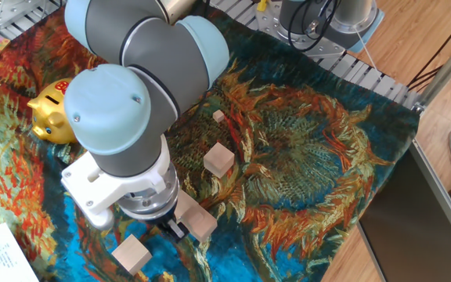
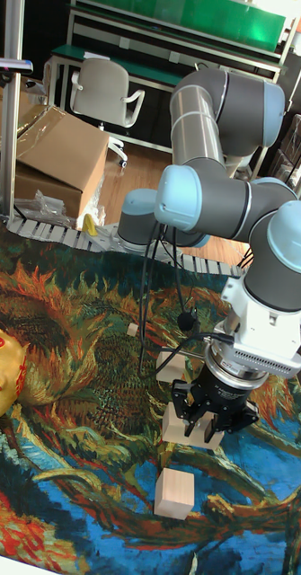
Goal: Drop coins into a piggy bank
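Low over the painted cloth (image 1: 304, 157), the tool (image 2: 209, 422) hovers above a wooden block (image 2: 188, 426), though its fingers are partly hidden. Well apart, the piggy bank (image 1: 52, 113) stands on the cloth.

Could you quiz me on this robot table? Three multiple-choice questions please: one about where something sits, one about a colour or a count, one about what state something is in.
1. Where is the piggy bank?
A. Beside the arm, on the painted cloth
B. On a wooden block
C. In the tool

2. What colour is the piggy bank?
A. Blue
B. Gold with red markings
C. White

3. How does the tool stand?
A. Raised high above the table
B. Low over a wooden block
C. Resting on the piggy bank

Answers: 1 A, the fixed view shows it on the cloth next to the arm. 2 B, both views show shiny gold with red. 3 B, the tall view shows it right above a block.
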`<state>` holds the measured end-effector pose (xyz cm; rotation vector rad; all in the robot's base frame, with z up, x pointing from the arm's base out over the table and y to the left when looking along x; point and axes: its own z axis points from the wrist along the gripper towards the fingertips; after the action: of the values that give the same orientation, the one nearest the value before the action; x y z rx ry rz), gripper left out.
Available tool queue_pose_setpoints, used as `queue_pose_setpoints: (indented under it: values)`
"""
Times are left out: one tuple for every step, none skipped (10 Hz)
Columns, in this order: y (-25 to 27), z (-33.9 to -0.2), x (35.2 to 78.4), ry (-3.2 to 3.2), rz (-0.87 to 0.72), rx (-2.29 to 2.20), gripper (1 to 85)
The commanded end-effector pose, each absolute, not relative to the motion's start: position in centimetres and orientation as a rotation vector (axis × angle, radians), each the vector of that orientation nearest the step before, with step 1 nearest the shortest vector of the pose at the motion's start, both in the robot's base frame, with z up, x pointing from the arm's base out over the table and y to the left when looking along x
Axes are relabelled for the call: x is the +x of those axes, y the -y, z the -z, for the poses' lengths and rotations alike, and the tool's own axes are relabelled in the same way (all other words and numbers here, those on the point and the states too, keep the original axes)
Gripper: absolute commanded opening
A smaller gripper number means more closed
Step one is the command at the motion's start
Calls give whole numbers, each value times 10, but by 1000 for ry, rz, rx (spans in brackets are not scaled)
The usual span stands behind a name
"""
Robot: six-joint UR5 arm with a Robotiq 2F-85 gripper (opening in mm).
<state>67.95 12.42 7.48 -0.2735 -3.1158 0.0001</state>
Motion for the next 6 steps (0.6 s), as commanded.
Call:
queue_pose_setpoints:
  values:
    - [-128, -77, 681, 3112, 33, -308, 320]
    - [-126, -77, 681, 3113, 21, -305, 320]
    - [-127, -77, 681, 3114, 24, -308, 327]
    - [-124, -77, 681, 3115, 9, -306, 327]
    - [-122, -77, 680, 3110, -6, -303, 327]
    - [-121, -77, 677, 3099, -10, -307, 313]
